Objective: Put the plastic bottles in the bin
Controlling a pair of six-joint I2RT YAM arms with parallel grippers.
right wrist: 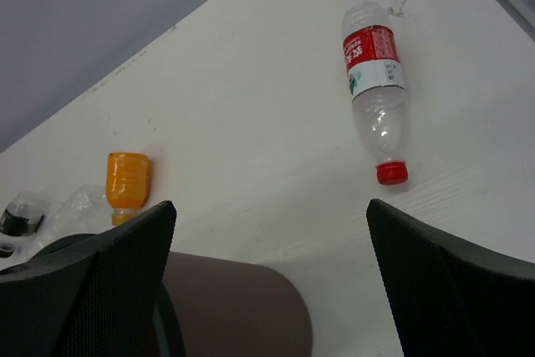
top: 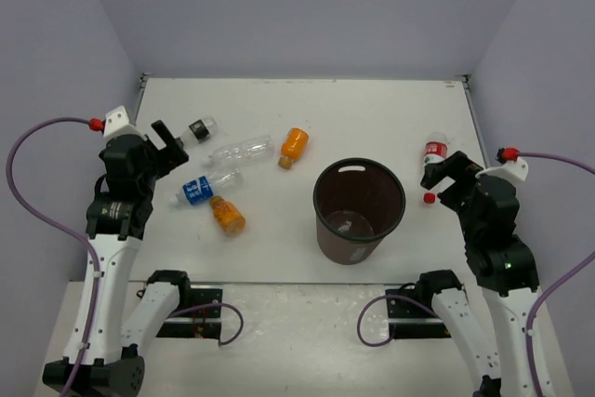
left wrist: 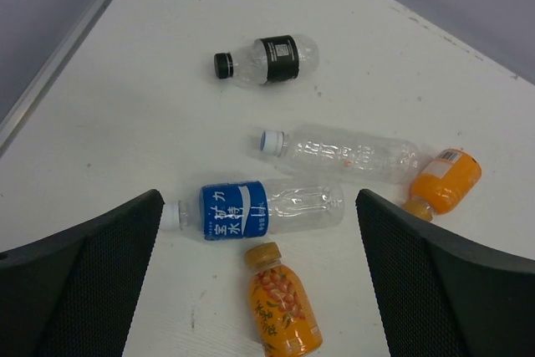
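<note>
Five plastic bottles lie on the left of the white table: a black-label one (top: 200, 128) (left wrist: 269, 60), a clear unlabelled one (top: 240, 150) (left wrist: 347, 154), an orange one (top: 293, 147) (left wrist: 445, 181), a blue-label one (top: 206, 187) (left wrist: 251, 209) and a second orange one (top: 227, 216) (left wrist: 282, 307). A red-label bottle (top: 433, 151) (right wrist: 374, 81) lies at the right. The dark bin (top: 349, 246) (right wrist: 242, 311) stands upright right of centre. My left gripper (top: 172, 148) (left wrist: 259, 236) is open and empty above the blue-label bottle. My right gripper (top: 444, 180) (right wrist: 269, 206) is open and empty beside the red-label bottle.
Grey walls close in the table's left, back and right sides. A raised edge strip (top: 139, 104) runs along the left side. The arm bases and their cables sit at the near edge.
</note>
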